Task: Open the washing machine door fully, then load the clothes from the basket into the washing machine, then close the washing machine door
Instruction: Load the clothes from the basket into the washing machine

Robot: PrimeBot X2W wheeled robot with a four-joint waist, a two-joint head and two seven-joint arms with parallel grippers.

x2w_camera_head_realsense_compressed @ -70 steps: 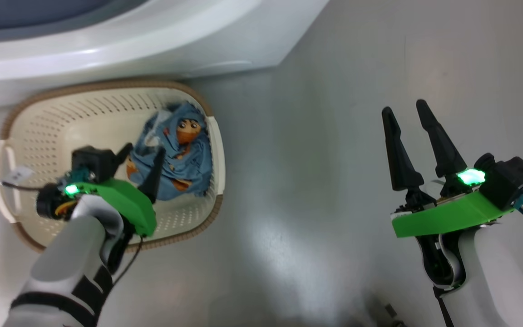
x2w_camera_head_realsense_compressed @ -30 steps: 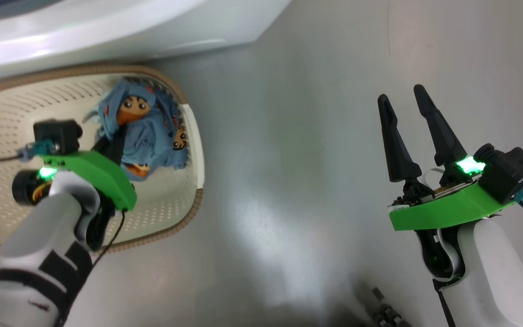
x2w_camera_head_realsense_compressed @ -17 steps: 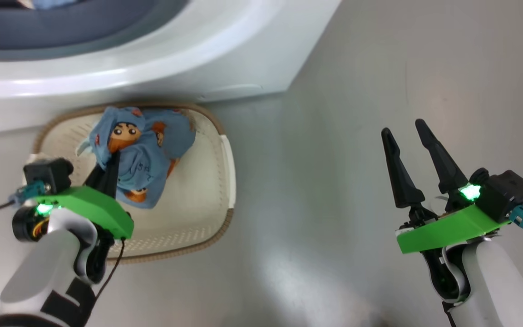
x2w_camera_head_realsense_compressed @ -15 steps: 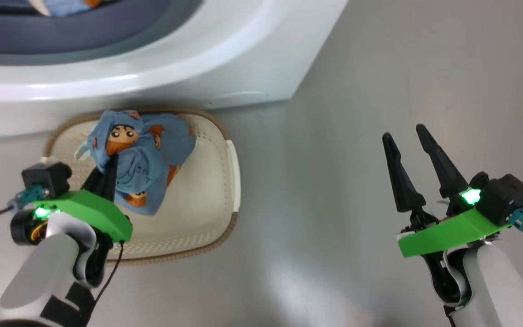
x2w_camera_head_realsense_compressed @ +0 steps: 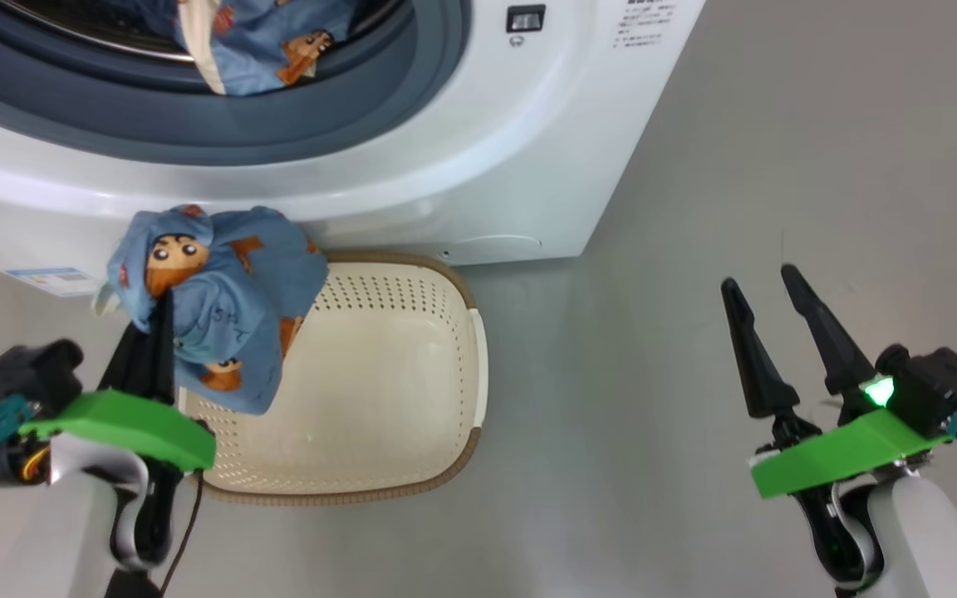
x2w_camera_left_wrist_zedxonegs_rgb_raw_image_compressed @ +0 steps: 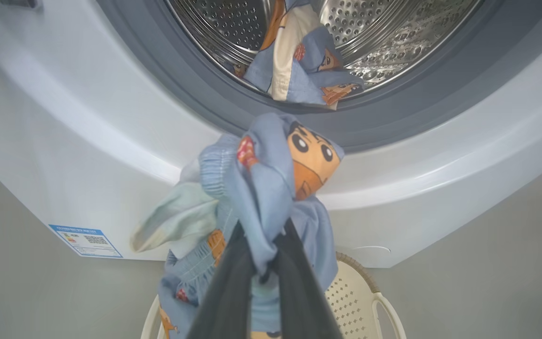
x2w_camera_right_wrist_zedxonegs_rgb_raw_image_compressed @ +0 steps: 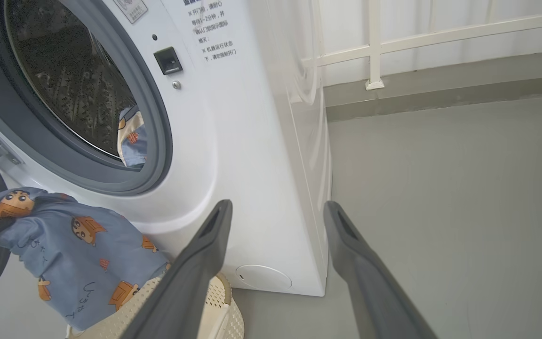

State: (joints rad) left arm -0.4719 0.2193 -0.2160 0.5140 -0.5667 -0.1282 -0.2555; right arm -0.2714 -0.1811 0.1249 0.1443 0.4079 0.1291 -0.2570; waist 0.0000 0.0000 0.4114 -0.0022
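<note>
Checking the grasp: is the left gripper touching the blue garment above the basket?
Touching. The left wrist view shows the left gripper shut, with the blue garment pinched between its two fingers.

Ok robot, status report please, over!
Left pincer shut on blue cartoon garment, over the basket. Right pincer open, holding nothing. Second garment lies in the drum. Path to drum looks clear.

Bright, even light; soft glare on the washing machine (x2w_camera_head_realsense_compressed: 487, 149), pale sheen on the floor (x2w_camera_head_realsense_compressed: 611, 465); wrist views bow outward.
</note>
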